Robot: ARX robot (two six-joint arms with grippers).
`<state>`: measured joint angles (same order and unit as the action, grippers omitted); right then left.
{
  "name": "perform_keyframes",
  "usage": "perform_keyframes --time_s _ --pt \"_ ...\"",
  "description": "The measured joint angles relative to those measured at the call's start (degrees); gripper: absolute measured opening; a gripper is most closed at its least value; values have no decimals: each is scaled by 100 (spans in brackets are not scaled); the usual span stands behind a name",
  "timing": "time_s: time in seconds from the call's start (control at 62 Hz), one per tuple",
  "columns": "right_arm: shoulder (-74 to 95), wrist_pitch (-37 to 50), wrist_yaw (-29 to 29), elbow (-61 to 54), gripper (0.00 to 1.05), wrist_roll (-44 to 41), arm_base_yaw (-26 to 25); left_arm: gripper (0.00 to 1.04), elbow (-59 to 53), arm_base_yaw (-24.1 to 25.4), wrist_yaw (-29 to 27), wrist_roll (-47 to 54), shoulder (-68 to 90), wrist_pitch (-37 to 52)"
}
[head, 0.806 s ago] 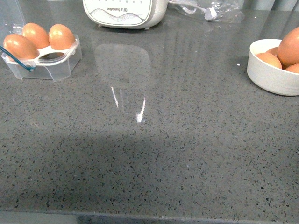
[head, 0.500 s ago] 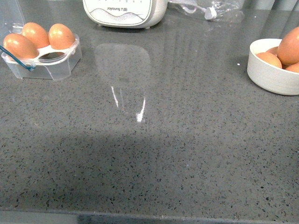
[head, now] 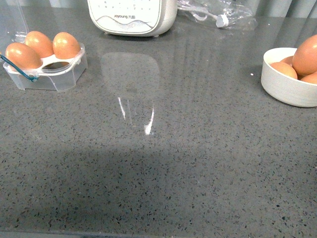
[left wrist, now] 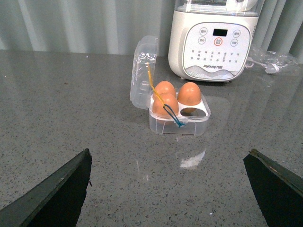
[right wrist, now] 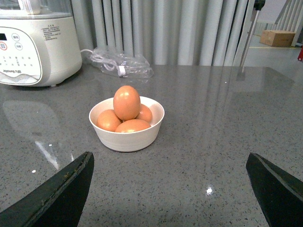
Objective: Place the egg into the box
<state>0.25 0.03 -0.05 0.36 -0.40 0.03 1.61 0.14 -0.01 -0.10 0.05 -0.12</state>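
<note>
Grey speckled table (head: 198,163) fills most of my screen, with a white kitchen appliance (head: 132,15) parked at the back. The box (left wrist: 161,126) is over on the left side: clear plastic, lid (left wrist: 143,71) standing open, a blue-yellow band (left wrist: 168,109) draped across it. Three brown eggs (left wrist: 189,93) sit in three cups, and the fourth cup (left wrist: 195,111) is empty. Well apart on the right is a white bowl (right wrist: 127,139). The egg (right wrist: 126,102) is perched upright in it on top of three others, smooth, orange-brown, no marks at all. My left pincer (left wrist: 169,152) and right pincer (right wrist: 170,154) are both spread wide with nothing in them.
</note>
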Motion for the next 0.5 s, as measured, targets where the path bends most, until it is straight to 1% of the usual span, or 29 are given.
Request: perform_keyframes --time_s 0.355,0.371,0.419,0.452,0.5 --pt "4 -7 -13 0 97 -9 -2 98 0 0 0 -2 0 0" --pt "26 -46 -48 9 97 -37 -4 98 0 0 0 0 0 0" --pt "245 -586 -278 221 97 -229 20 98 0 0 0 0 0 0" --pt "437 -811 -313 361 97 -382 81 98 0 0 0 0 0 0" --pt "678 -822 -310 492 97 -514 168 98 0 0 4 0 0 0"
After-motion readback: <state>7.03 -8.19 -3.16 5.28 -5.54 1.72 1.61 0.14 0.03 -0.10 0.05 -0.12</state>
